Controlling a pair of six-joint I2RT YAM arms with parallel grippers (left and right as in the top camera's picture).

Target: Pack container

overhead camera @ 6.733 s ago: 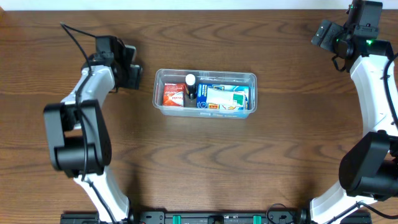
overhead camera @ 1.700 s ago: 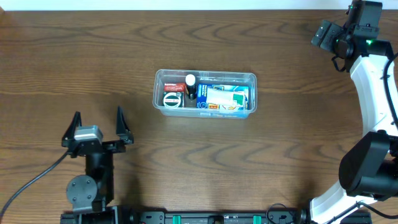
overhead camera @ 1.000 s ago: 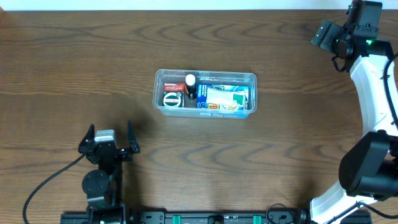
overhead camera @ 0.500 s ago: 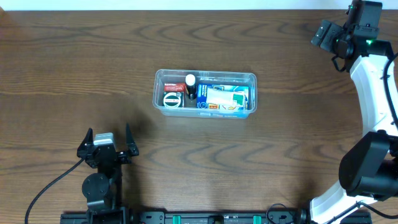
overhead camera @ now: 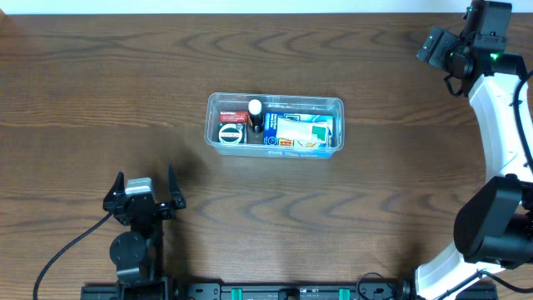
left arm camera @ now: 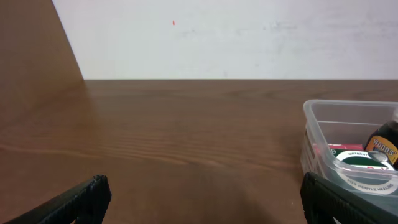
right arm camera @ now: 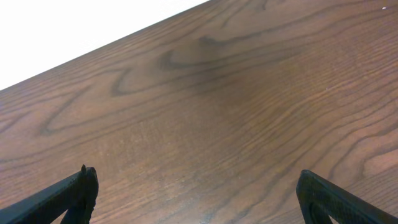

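The container [overhead camera: 275, 99] sits mid-bench, well apart from both arms. In it are a red box [overhead camera: 233, 117], a round green-and-white tin [overhead camera: 231, 134], a white-capped bottle [overhead camera: 255, 107] and a blue-and-white box [overhead camera: 300, 132]. Your left end effector [overhead camera: 146, 175] is at the near edge of the bench [overhead camera: 350, 208], jaws spread wide and empty. Your right end effector [right arm camera: 198, 186] is at the far right corner, equally wide and empty.

I see nothing loose left to pack, so the main risk is going back in needlessly. The tub looks light, and a spread finger catching its rim would likely shove or tip it. The upright bottle looks the easiest piece to topple. Mind the left arm's cable [overhead camera: 75, 242] too, since it could snag on a fast swing.
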